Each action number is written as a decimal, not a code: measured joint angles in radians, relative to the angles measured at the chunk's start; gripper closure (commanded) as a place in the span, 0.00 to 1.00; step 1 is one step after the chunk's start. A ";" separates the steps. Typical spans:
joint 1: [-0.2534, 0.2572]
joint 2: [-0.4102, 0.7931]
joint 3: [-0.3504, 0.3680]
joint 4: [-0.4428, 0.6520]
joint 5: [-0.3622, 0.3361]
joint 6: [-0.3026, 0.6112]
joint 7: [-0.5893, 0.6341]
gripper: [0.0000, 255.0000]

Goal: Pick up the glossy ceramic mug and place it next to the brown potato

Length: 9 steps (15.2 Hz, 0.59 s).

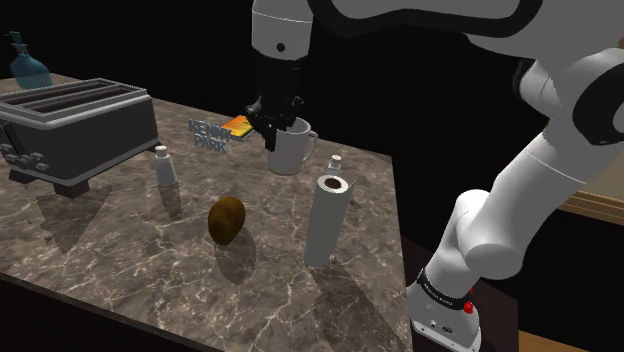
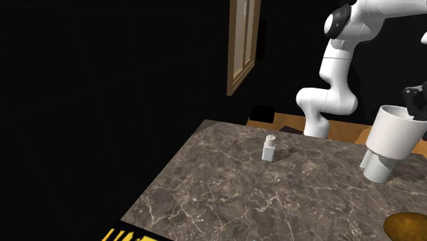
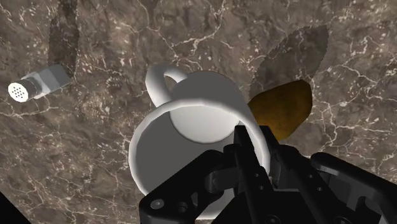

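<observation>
**White mug [image 1: 292, 153] pinched by its rim, short of the potato [image 1: 228, 220]**

The gripper [image 1: 279, 133] is clamped on the mug's wall. One finger is inside the cup and the other outside, roughly opposite the loop handle [image 3: 162, 84].

In the shoulder view the mug hangs beyond the potato, up and to its right, and seems lifted off the marble countertop [image 1: 120, 262].

It will likely handle as stiff, fairly weighty and brittle. The glaze looks slick, so a rim pinch off to one side could let it tilt or slip. It probably needs a gentle set-down beside the potato.

The mug is plain white, smooth with a soft sheen, empty, and narrows slightly toward its base.
</observation>
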State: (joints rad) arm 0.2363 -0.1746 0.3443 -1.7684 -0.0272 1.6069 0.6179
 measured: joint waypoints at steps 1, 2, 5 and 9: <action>0.008 0.020 0.015 0.025 -0.005 -0.007 0.025 1.00; 0.017 0.043 0.031 0.052 -0.010 -0.014 0.050 1.00; 0.051 0.115 0.082 0.124 -0.033 -0.026 0.138 1.00; 0.102 0.207 0.138 0.230 -0.073 -0.058 0.241 1.00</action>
State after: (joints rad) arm 0.3380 0.0327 0.4821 -1.5385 -0.0998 1.5491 0.8589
